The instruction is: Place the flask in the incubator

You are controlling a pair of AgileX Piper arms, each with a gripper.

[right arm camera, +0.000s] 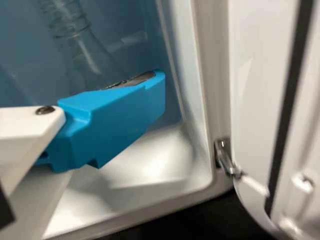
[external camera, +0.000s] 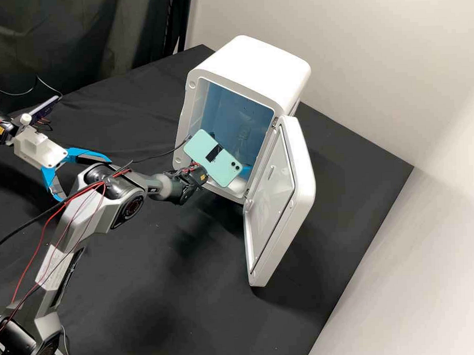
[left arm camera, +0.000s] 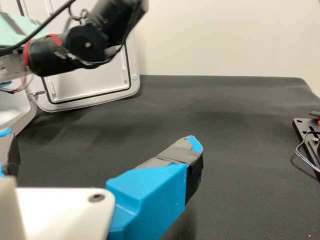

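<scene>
A: Quick, where's the flask (right arm camera: 85,57)?
B: Inside the incubator (external camera: 253,63), in the blue-lit chamber, twd the back wall. Clear glass, looks upright in the high view.
A: Incubator posn?
B: On the black tabletop (external camera: 163,283), approx 1 o'clock from the middle of the high view. Door (external camera: 294,191) stands open, hanging out at 5 o'clock of the body.
A: Right hand (right arm camera: 112,97)?
B: Inside the opening, low in the chamber, just in front of the flask. Wide open. Flask's base is hidden behind it, so can't say if they touch.
A: And its arm?
B: Right arm (external camera: 118,194) enters from 8 o'clock and runs across to the opening. A mint-green phone (external camera: 219,157) sits on its wrist, right at the chamber's mouth.
A: Left hand (left arm camera: 100,145)?
B: At 9 o'clock in the high view, above the tabletop, well apart from the incubator. Spread wide, nothing btwn the blue fingers (left arm camera: 160,185).
A: Anything else?
B: Dark curtain (external camera: 61,38) at 11 o'clock, pale wall (external camera: 388,48) behind the incubator.
</scene>
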